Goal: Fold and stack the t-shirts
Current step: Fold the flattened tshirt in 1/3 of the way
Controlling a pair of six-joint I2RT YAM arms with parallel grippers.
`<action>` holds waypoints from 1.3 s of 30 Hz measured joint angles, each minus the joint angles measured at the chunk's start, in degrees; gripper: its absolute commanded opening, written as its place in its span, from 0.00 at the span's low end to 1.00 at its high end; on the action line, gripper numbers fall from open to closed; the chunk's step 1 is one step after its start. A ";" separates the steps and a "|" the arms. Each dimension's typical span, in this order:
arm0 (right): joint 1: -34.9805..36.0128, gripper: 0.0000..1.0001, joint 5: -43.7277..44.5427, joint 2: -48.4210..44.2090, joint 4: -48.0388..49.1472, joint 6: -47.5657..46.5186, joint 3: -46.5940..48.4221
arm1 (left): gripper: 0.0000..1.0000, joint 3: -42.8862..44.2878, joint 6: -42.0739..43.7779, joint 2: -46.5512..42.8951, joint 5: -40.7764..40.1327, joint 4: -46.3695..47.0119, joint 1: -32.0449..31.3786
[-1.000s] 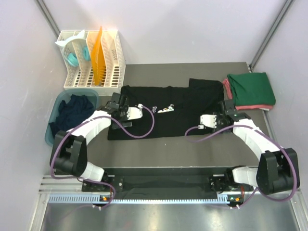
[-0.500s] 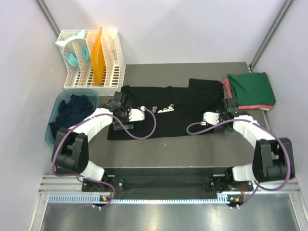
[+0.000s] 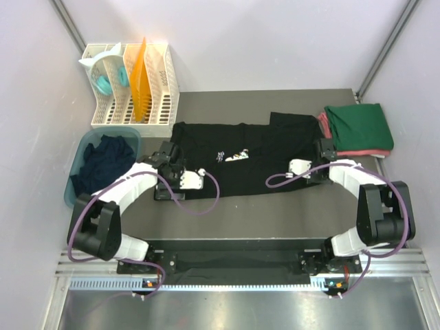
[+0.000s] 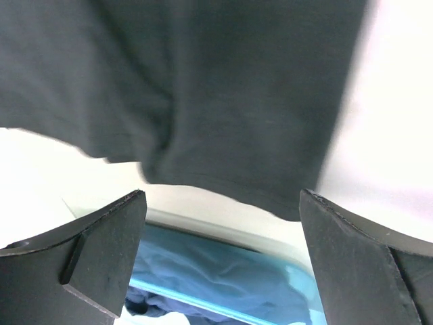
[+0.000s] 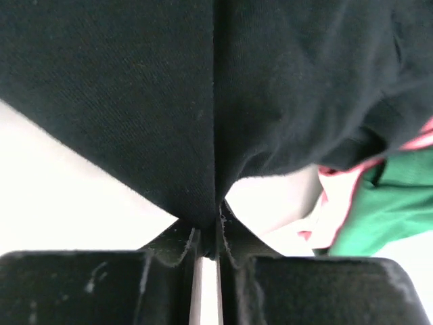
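White enclosure walls [image 3: 240, 41] all round, dark grey flat desk [image 3: 275, 103] carrying the work.

Biggest item is the black soft-cloth t-shirt [image 3: 261, 158]. It lies spread flat across mid-desk, long axis left-right, with its right end near the folded stack.

Left arm [image 3: 127, 185] and right arm [image 3: 357, 179] are white with purple cables. Both reach in from the near edge, one at each end of that shirt.

White plastic slotted rack [image 3: 161, 96] sits at the far-left corner. An orange flat panel [image 3: 141, 79] stands upright in one slot, with a teal-and-white round item [image 3: 106, 72] in another; can't tell what that is.

Teal-blue plastic tub [image 3: 71, 189] sits beside the desk's left edge, just near of the rack. It holds dark navy crumpled cloth [image 3: 103, 161].

Far-right corner: dark green folded t-shirt [image 3: 359, 125] lies on top of a pinkish-red folded t-shirt [image 3: 322, 127]. Only the red edges show.

Left gripper [image 4: 223, 196]: released, fingers [image 4: 108, 237] spread wide at the black shirt's left end. Black cloth fills the upper wrist view beyond the tips; contact can't be told.

Right gripper [image 5: 216, 223]: clenched, grasping the black shirt's right edge. Its wrist view shows a fold of black cloth pinched between the pressed fingers [image 5: 169, 250], with the green/red stack just beside.

Smallest is the white-and-coloured chest print [image 3: 234, 156], between the two grippers.
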 measured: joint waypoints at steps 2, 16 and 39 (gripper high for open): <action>0.00 0.00 0.26 -0.59 -0.79 -0.46 0.48 | 0.99 -1.29 0.72 -1.14 0.70 -1.16 0.00; -0.37 0.00 3.19 -15.52 -10.60 -9.60 -6.71 | 0.99 -3.45 2.97 0.00 1.22 -2.29 0.00; -0.72 0.62 8.46 -18.12 -18.27 -13.42 -16.20 | 0.99 8.70 2.91 5.01 4.02 -1.18 3.72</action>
